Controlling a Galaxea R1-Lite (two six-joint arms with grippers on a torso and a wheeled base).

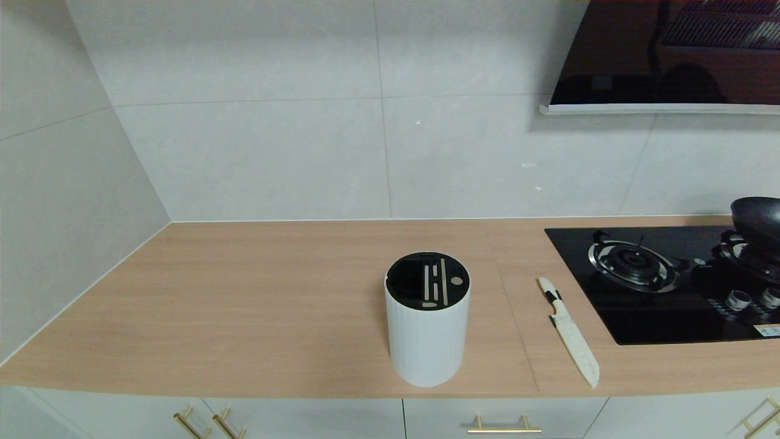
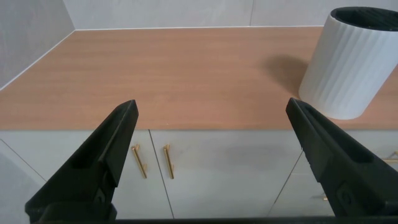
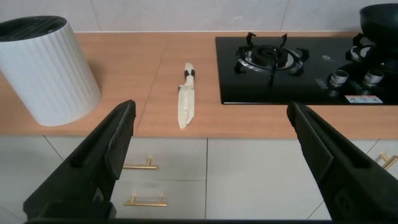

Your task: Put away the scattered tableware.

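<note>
A cream-coloured knife (image 1: 568, 331) lies flat on the wooden counter (image 1: 244, 305), between the white ribbed knife holder (image 1: 428, 323) and the black hob. Its blade points toward the counter's front edge. The holder has a black slotted top and stands upright near the front edge. In the right wrist view the knife (image 3: 186, 102) lies ahead of my right gripper (image 3: 211, 162), which is open and held off the counter in front of the cabinets. My left gripper (image 2: 211, 162) is open too, below the counter edge, with the holder (image 2: 351, 62) off to one side.
A black gas hob (image 1: 664, 280) with burners and knobs fills the counter's right end, a dark wok (image 1: 758, 219) on its far burner. A range hood (image 1: 664, 61) hangs above. Tiled walls close the back and left. Cabinet doors with gold handles (image 1: 503, 427) sit below.
</note>
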